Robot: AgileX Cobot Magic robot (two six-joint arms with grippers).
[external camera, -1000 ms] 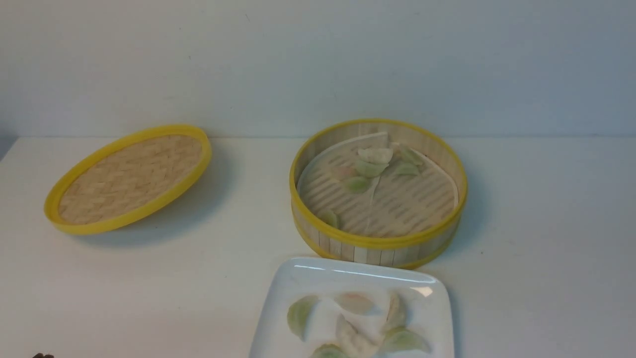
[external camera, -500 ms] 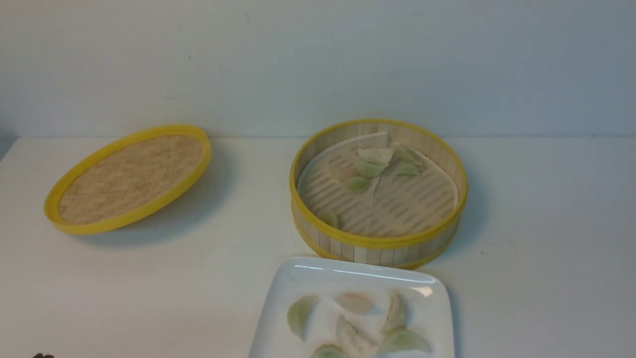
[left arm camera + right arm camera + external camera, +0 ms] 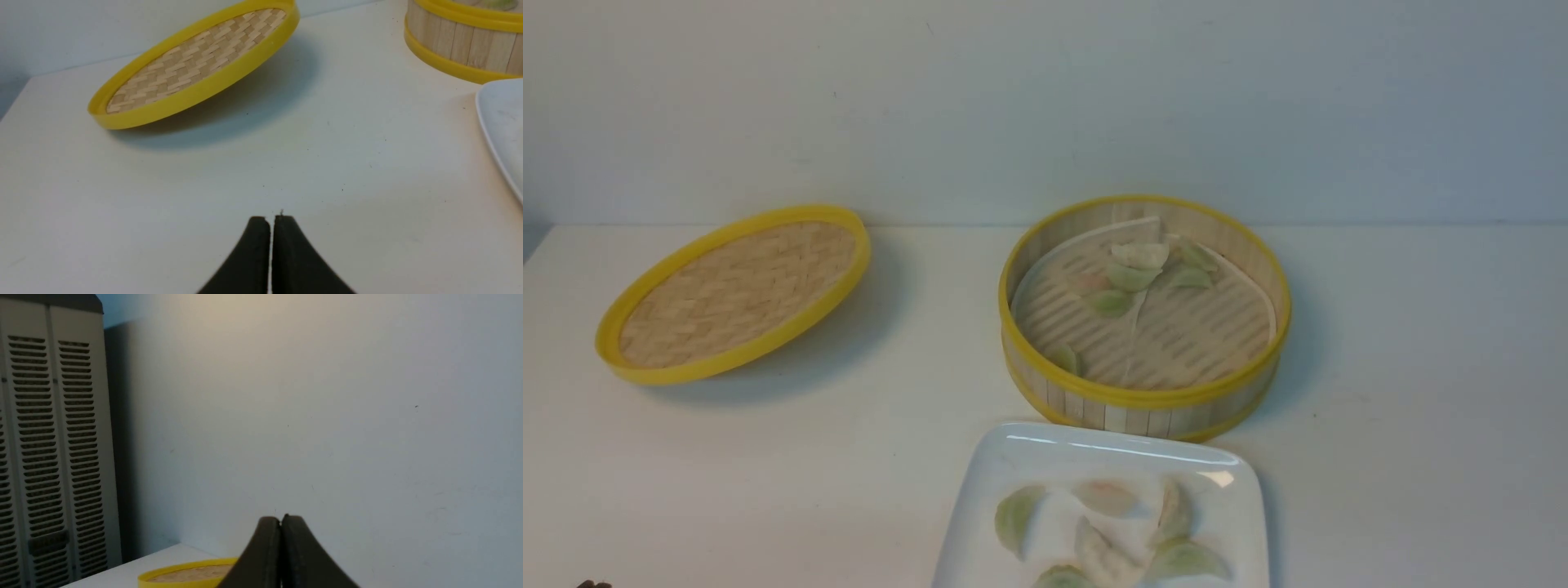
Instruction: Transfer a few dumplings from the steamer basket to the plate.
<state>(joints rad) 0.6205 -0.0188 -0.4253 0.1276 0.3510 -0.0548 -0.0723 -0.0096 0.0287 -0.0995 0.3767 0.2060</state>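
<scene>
Pale wall [image 3: 1045, 98] ran behind a white table [image 3: 1421, 408]; a louvred cabinet [image 3: 49, 449] stood at the room's left corner. The steamer [image 3: 1145, 314] sat mid-table w/ approx. seven dumplings [image 3: 1131, 276] mostly at its far side. Lid [image 3: 737, 292] lay tilted, well apart to the left. Plate [image 3: 1013, 457] was just in front of the steamer, holding six more. Left gripper [image 3: 270, 218] was clenched, empty, low over bare table; right gripper [image 3: 281, 518] clenched, empty, facing the wall.

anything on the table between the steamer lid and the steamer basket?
No, bare white table separates the woven lid from the steamer basket. The front view shows it; the left wrist view agrees.
</scene>
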